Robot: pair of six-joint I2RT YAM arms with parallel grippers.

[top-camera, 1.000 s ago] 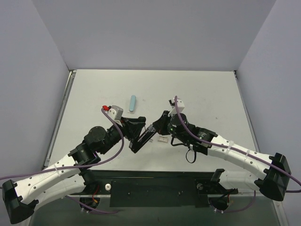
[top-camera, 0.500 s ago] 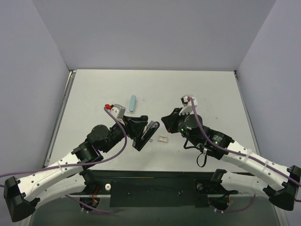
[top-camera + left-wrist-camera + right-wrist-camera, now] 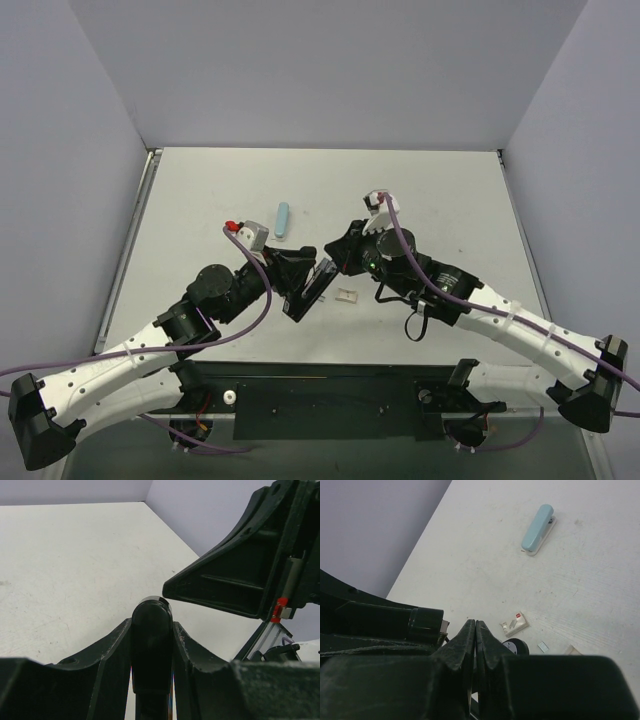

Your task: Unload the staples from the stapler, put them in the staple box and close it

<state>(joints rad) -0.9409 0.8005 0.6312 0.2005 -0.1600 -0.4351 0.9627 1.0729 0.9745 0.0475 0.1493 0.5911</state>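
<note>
Left hand point(image 3: 297, 272) and right hand point(image 3: 338, 256) nearly tip to tip; no passage between them. Stapler point(image 3: 312, 283) fills the gap between the left hand's fingers point(image 3: 112, 655). Small pale piece point(image 3: 347, 296) lies on the surface point(image 3: 440, 190) just nearward of the right hand. Light-blue bar point(image 3: 538, 528) ahead-left of the right hand, well apart. Bare surface beyond both hands and off the left hand's left side.

A scuffed white table point(image 3: 440, 190) was pictured beneath the left gripper point(image 3: 300, 283) and right gripper point(image 3: 335, 257), boxed in by a pale lavender back wall point(image 3: 320, 70) beyond them and side walls point(image 3: 60, 180) flanking them, under soft, even light.
</note>
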